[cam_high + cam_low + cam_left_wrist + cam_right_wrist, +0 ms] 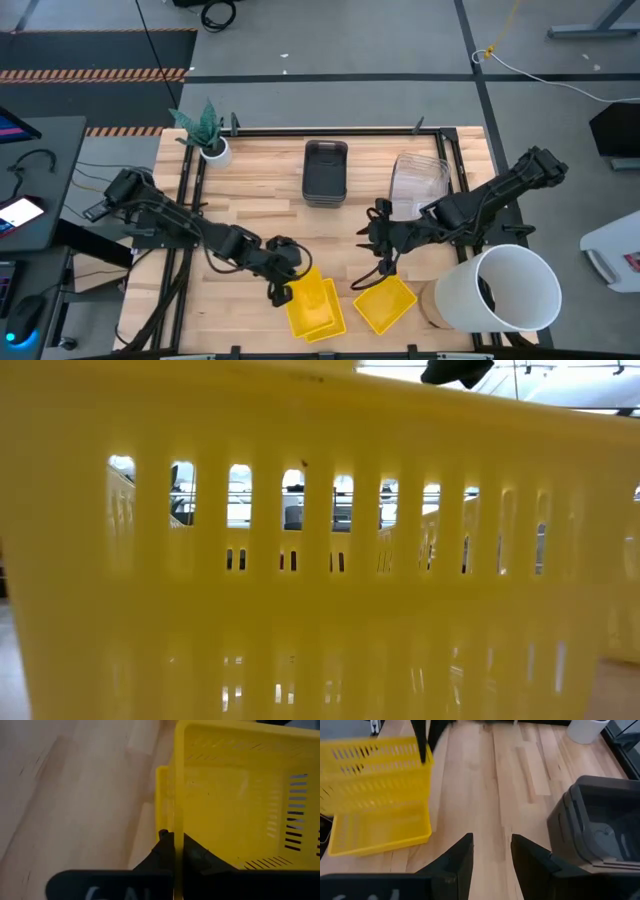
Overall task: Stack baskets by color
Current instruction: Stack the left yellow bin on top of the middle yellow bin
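My left gripper (281,291) is shut on a yellow basket (309,287), held tilted over a second yellow basket (318,320) that lies on the table near its front edge. A third yellow basket (385,305) lies flat to their right. My right gripper (384,268) hangs open just beyond that third basket, with nothing between its fingers (462,855). In the right wrist view the held basket (375,765) shows above the lower one (380,835). A yellow slotted wall (320,560) fills the low view. My left gripper pinches the yellow basket's side wall at its rim (175,822), one finger inside the basket and one outside. The fingers slant down from the table's left. The basket sits tilted above the lower yellow basket (163,795); whether the two touch, I cannot tell.
A stack of dark grey baskets (325,172) stands at the far middle, and clear baskets (418,183) to its right. A big white bucket (510,290) lies at the near right corner. A small potted plant (210,140) stands at the far left. Bare wood lies between the arms.
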Controlling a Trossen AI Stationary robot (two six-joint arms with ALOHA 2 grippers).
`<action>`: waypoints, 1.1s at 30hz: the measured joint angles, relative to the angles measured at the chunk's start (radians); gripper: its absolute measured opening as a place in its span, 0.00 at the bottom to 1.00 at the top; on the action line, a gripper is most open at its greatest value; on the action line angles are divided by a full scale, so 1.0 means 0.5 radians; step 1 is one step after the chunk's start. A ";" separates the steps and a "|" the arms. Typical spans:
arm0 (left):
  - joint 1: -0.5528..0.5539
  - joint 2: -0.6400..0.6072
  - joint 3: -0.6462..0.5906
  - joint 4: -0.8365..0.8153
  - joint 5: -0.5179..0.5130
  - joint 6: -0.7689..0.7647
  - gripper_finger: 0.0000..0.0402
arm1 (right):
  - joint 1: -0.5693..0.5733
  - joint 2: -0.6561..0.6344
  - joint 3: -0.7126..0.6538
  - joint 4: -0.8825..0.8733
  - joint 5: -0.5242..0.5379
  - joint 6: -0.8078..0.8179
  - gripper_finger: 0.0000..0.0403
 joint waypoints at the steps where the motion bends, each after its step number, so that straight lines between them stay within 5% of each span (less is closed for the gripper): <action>1: 0.000 0.026 -0.001 0.009 -0.005 -0.003 0.02 | -0.001 -0.008 0.000 -0.003 0.002 -0.001 0.34; 14: -0.029 0.348 0.313 -0.155 0.009 0.088 0.02 | -0.001 -0.005 0.000 0.002 0.001 0.014 0.34; 27: -0.010 0.421 0.318 -0.241 0.065 0.197 0.03 | 0.002 -0.004 0.000 0.008 -0.006 0.029 0.34; 33: -0.001 0.421 0.318 -0.258 0.076 0.217 0.19 | 0.002 -0.004 0.000 0.008 -0.006 0.028 0.34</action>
